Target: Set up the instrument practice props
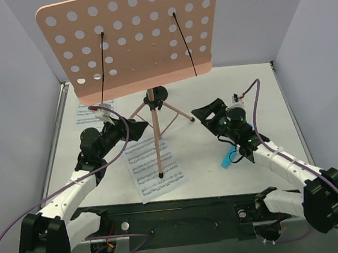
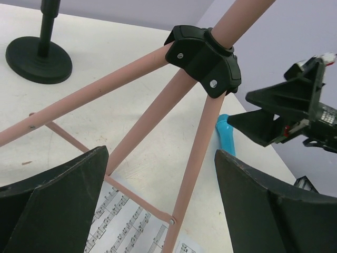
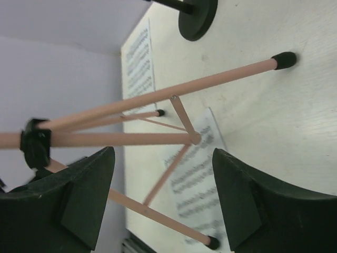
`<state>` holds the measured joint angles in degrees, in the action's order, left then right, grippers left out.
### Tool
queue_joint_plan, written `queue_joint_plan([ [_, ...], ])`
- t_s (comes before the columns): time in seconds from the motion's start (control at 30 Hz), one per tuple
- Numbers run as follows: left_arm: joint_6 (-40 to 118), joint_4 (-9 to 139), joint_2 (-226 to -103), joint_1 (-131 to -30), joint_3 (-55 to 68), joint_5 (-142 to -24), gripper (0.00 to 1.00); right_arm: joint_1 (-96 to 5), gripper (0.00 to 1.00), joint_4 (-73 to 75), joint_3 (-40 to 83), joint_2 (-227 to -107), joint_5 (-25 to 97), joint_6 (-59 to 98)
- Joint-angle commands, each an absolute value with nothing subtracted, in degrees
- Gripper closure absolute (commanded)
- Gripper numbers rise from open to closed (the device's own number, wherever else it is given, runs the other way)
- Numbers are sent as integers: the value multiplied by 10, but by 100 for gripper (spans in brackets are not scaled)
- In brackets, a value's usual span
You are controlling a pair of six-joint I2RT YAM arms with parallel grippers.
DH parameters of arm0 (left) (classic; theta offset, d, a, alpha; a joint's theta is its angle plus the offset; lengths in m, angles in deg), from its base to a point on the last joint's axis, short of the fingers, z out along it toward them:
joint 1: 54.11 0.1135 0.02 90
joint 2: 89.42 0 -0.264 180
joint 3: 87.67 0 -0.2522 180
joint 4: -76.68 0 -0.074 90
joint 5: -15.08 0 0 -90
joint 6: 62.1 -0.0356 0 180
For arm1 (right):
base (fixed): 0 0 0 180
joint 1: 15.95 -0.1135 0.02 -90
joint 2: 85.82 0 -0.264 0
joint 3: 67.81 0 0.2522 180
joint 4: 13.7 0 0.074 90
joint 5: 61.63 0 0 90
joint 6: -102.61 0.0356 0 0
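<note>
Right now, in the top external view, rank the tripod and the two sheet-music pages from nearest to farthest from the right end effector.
1. Pink tripod: centre of the table, one foot just left of the right end effector.
2. Sheet-music page under the tripod: near centre, beneath the front leg.
3. Back-left sheet-music page: far across the table, farthest.

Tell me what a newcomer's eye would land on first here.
The large pink perforated music-stand desk with its two black wire page-holders fills the top of the overhead view, above the pink folding tripod with black joints at table centre. One white sheet-music page lies under the tripod's near leg, a second page at far left. The left gripper and right gripper flank the tripod, both open.
</note>
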<state>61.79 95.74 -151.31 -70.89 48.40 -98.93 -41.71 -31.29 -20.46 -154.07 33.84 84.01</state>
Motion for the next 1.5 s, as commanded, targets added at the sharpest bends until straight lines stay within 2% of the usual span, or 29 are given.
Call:
queue_joint_plan([
  [0.0, 589, 902, -1465, -709, 495, -954, 7, -424, 30, -117, -156, -1486, 360, 570],
  [0.13, 606, 831, -1421, -712, 527, -901, 7, -426, 27, -65, -166, -1452, 375, 493],
  [0.27, 678, 680, -1384, -717, 539, -765, 6, -440, 27, -109, -195, -1435, 429, 485],
  [0.4, 729, 606, -1370, -717, 559, -716, 6, -542, 27, -199, -207, -1439, 405, 365],
  [0.5, 743, 604, -1371, -717, 576, -715, 5, -596, 26, -282, -200, -1480, 393, 320],
  [0.7, 783, 620, -1394, -717, 601, -732, 5, -617, 26, -451, -172, -1566, 376, 273],
  [0.87, 800, 620, -1398, -716, 618, -732, 5, -617, 26, -486, -111, -1627, 407, 277],
  [1.2, 830, 614, -1412, -716, 633, -717, 5, -617, 27, -522, -70, -1708, 423, 312],
  [1.47, 836, 579, -1462, -717, 612, -705, 4, -624, 36, -518, -44, -1748, 436, 330],
])
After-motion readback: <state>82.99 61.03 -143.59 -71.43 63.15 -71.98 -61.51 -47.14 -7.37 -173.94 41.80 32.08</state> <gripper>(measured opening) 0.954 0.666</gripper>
